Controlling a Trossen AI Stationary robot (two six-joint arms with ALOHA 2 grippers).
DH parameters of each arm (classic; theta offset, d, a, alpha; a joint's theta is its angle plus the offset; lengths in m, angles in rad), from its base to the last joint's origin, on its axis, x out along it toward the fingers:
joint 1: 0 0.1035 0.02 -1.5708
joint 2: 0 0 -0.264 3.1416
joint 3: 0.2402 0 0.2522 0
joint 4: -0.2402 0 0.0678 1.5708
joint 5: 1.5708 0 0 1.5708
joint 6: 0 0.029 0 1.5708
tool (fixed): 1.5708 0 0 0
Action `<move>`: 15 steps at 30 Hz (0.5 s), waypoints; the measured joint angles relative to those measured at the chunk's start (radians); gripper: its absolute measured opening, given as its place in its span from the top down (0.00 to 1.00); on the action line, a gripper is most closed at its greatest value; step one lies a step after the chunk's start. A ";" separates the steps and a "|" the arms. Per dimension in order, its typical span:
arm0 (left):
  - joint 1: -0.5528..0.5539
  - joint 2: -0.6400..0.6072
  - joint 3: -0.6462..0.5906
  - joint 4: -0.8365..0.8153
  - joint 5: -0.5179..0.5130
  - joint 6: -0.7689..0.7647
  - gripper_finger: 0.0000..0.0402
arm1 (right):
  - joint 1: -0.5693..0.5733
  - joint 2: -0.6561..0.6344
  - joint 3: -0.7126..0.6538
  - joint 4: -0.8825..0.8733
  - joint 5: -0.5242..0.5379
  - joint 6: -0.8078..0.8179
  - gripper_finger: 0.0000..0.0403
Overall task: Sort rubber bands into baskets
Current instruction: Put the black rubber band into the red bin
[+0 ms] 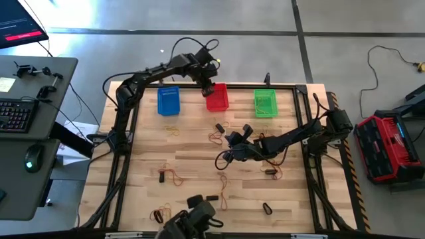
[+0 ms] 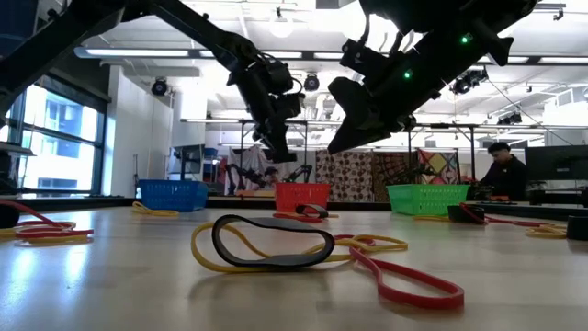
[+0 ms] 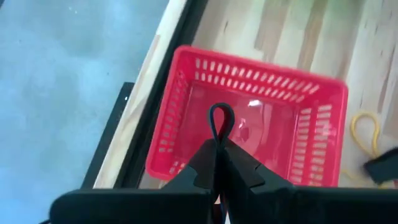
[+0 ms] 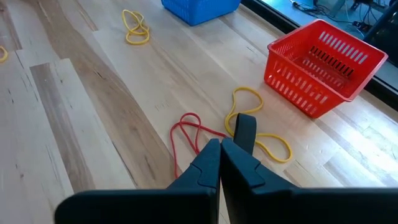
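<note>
Left fingers [image 3: 219,152] pinch black band [image 3: 221,118] over red basket [image 3: 186,87]

1. Baskets: three on the desk [image 1: 146,166], one each blue basket [image 1: 169,101], red basket [image 1: 217,97] and green basket [image 1: 265,103].
2. Robot arms: two, the left gripper [image 1: 206,87] and the right gripper [image 1: 234,142].
3. Rubber bands: an exact total cannot be told; in the right wrist view, three yellow bands [image 4: 136,27], one red band [image 4: 185,137] and one black band [image 4: 244,130].
4. Bands held: one black loop [image 3: 221,118] in the left jaws.
</note>
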 joint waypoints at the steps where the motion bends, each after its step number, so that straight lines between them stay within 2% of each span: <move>1: 0.000 0.000 0.000 -0.008 0.001 0.014 0.99 | -0.001 0.000 0.000 0.000 0.000 0.000 1.00; 9: -0.041 0.002 0.013 -0.020 0.007 0.107 1.00 | -0.019 0.000 0.000 0.003 -0.010 -0.006 1.00; 15: -0.046 0.067 0.163 -0.121 0.021 0.119 1.00 | -0.047 0.000 0.000 0.035 -0.079 -0.044 1.00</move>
